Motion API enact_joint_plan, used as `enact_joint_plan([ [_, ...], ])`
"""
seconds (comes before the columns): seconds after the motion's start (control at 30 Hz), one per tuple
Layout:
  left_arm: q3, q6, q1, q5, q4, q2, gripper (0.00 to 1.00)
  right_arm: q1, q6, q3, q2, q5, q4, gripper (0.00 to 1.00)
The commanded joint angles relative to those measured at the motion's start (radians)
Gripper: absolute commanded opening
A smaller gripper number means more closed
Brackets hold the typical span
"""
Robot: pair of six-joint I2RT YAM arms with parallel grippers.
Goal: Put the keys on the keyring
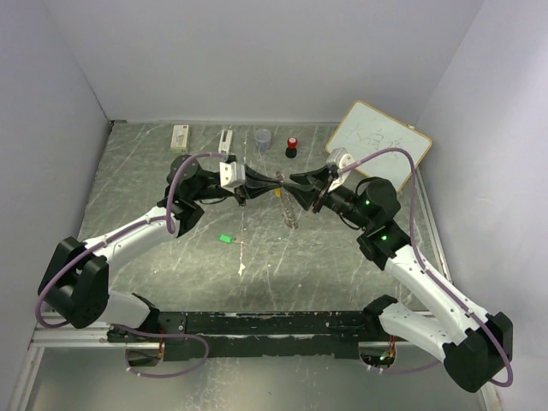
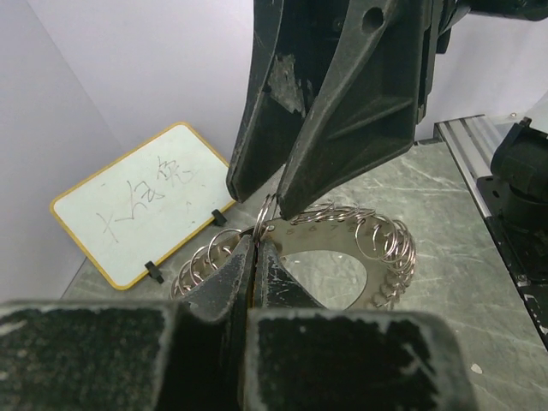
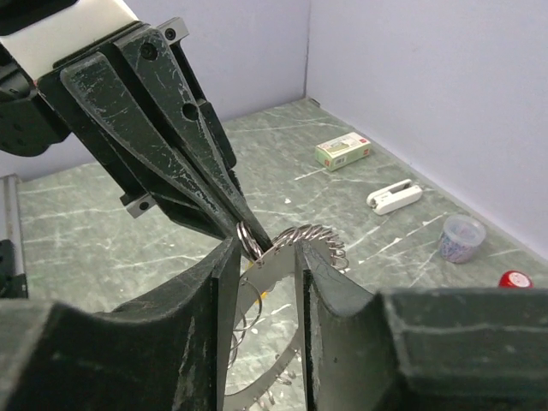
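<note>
Above the surface (image 1: 145,180), the keyring (image 2: 390,253) is hanging between both arms. The left claw (image 2: 254,247) is pinching shut on one rim loop, and the right claw (image 3: 268,253) is standing parted around the rim. The green key (image 1: 225,238) is lying loose, not yet threaded.

Left gripper (image 1: 272,181) and right gripper (image 1: 290,181) meet mid-table at the keyring (image 2: 390,248), blocking passage there. Box (image 1: 179,137), cup (image 1: 263,137), knob (image 1: 292,145) and whiteboard (image 1: 379,145) line the far edge. The near table (image 1: 291,274) lies open right of the green key (image 1: 225,238).
</note>
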Motion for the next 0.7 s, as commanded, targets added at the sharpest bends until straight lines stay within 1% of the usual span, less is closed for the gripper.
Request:
enact_joint_plan([
  [0.0,0.033,0.055,-0.002,0.014,-0.033,-0.026,0.07,-0.002,-0.034,0.038,-0.034,0.033,-0.032,0.34],
  [0.17,0.060,0.111,-0.003,0.022,-0.136,-0.029,0.07,-0.003,-0.078,0.069,-0.064,0.054,-0.108,0.38],
  [0.3,0.083,0.137,-0.003,0.005,-0.204,-0.031,0.07,-0.002,-0.128,0.105,-0.065,0.041,-0.190,0.39],
  [0.47,0.133,0.171,-0.003,-0.019,-0.331,-0.034,0.07,-0.002,-0.176,0.175,-0.012,0.014,-0.312,0.39],
  [0.67,0.187,0.204,-0.002,-0.041,-0.465,-0.034,0.07,-0.001,-0.201,0.215,0.047,-0.016,-0.369,0.39],
])
